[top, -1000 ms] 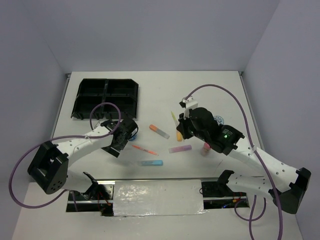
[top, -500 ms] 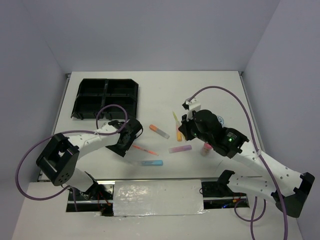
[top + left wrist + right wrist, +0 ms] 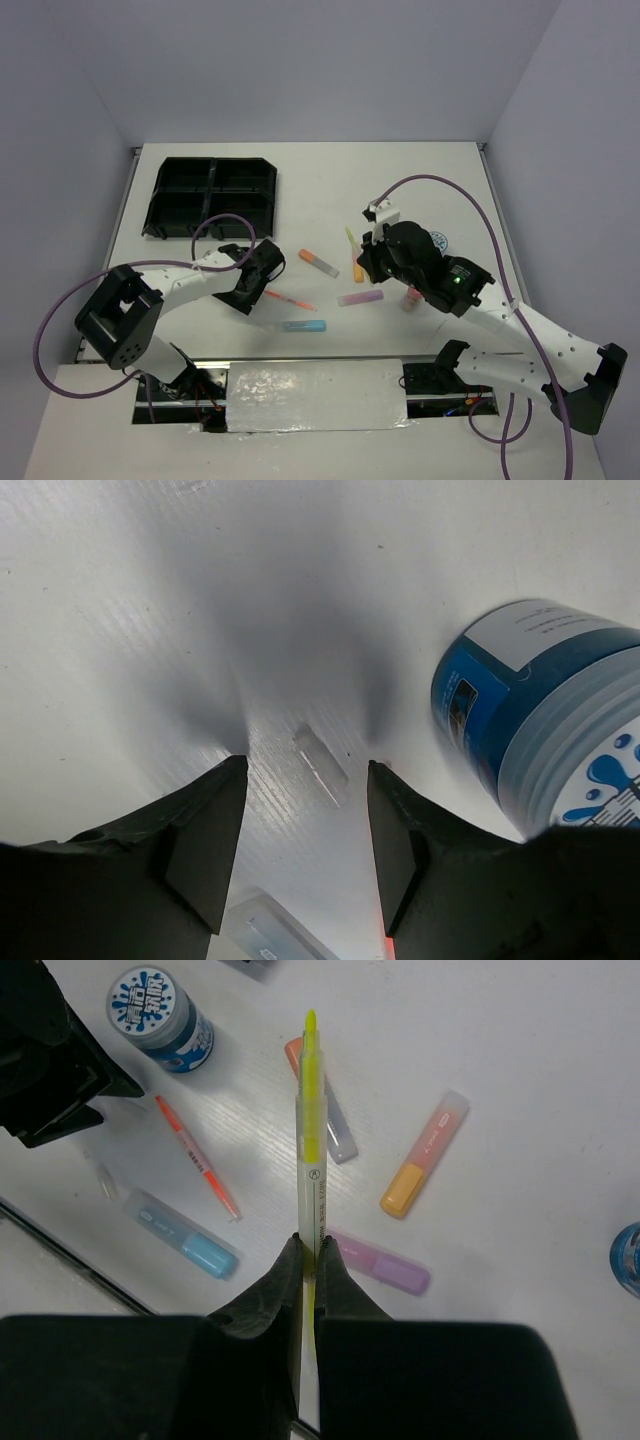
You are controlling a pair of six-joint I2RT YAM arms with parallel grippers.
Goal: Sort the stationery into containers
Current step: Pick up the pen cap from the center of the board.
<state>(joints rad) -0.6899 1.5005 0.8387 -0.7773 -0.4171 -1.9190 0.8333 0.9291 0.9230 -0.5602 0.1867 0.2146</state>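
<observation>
Well, at far left the black tray point(image 3: 214, 161) waits in the table's back corner, well apart from everything loose. My left gripper point(image 3: 305, 770) hangs low, fingers apart, with only a small clear scrap point(image 3: 321, 765) on the surface between them. The blue-labelled jar point(image 3: 545, 710) stands just beside my right finger. I judge the scrap the pick: close on it. My right gripper point(image 3: 310, 1252) is clamped on the yellow pen point(image 3: 311, 1130), above the blue highlighter point(image 3: 185, 1240), purple highlighter point(image 3: 380, 1263) and orange highlighter point(image 3: 425, 1155). Next it needs a long carry to the tray. The table point(image 3: 440, 180) is white, and pale grey walls point(image 3: 300, 70) enclose it.
</observation>
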